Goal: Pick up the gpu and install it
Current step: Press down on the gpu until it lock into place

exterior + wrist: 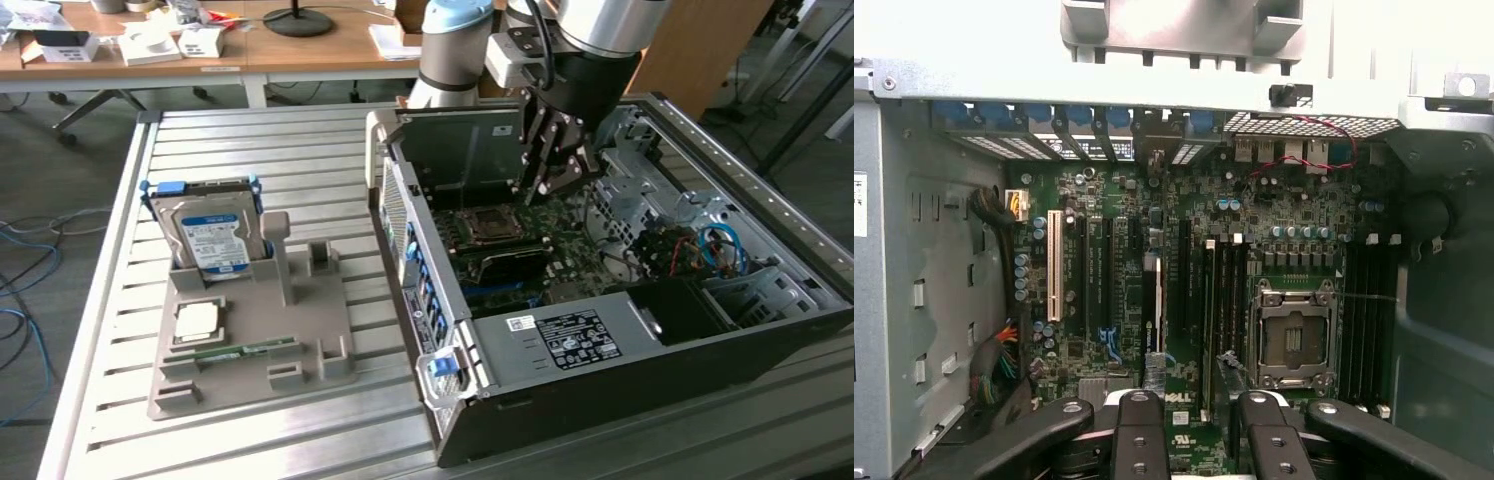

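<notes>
The gripper (554,180) hangs inside the open computer case (641,340), part open and empty above the motherboard (1184,290).

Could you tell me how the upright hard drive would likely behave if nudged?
The hard drive stands on edge, tall and narrow, so it may tip if pushed. Its metal box looks stiff and probably heavy for its size; the holder should steady it.

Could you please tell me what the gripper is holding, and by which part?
Nothing; the gripper is part open above the motherboard, with only the board visible between its fingers.
</notes>
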Tool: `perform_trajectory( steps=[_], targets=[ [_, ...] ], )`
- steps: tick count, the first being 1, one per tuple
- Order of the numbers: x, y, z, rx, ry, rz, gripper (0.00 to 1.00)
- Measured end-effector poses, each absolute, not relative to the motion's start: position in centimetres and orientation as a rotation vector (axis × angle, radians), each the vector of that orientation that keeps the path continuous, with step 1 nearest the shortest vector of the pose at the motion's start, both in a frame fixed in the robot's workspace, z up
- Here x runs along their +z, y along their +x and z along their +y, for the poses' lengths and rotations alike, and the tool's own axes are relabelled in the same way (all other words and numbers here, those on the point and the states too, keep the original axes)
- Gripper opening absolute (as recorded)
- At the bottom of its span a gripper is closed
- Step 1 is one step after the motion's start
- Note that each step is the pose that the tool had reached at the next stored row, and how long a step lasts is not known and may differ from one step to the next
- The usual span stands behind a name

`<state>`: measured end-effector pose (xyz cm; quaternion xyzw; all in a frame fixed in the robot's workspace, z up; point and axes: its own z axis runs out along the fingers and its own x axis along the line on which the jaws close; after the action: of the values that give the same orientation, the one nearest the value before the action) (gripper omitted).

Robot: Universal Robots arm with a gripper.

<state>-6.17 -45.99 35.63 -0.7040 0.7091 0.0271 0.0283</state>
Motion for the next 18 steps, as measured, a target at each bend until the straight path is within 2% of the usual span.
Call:
perform_trajectory(
  steps=[4, 6, 7, 9, 18],
  targets=[
    [35.63, -6.17, -45.99, 0.084, -2.173, 2.188, 0.33],
    [35.63, -6.17, -45.99, 0.084, -2.173, 2.188, 0.20],
    [35.63, -6.17, -45.99, 0.084, -2.173, 2.188, 0.20],
    [35.63, -6.17, -45.99, 0.084, -2.173, 2.188, 0.11],
    [35.54, -6.17, -45.98, 0.084, -2.173, 2.188, 0.11]
  ],
)
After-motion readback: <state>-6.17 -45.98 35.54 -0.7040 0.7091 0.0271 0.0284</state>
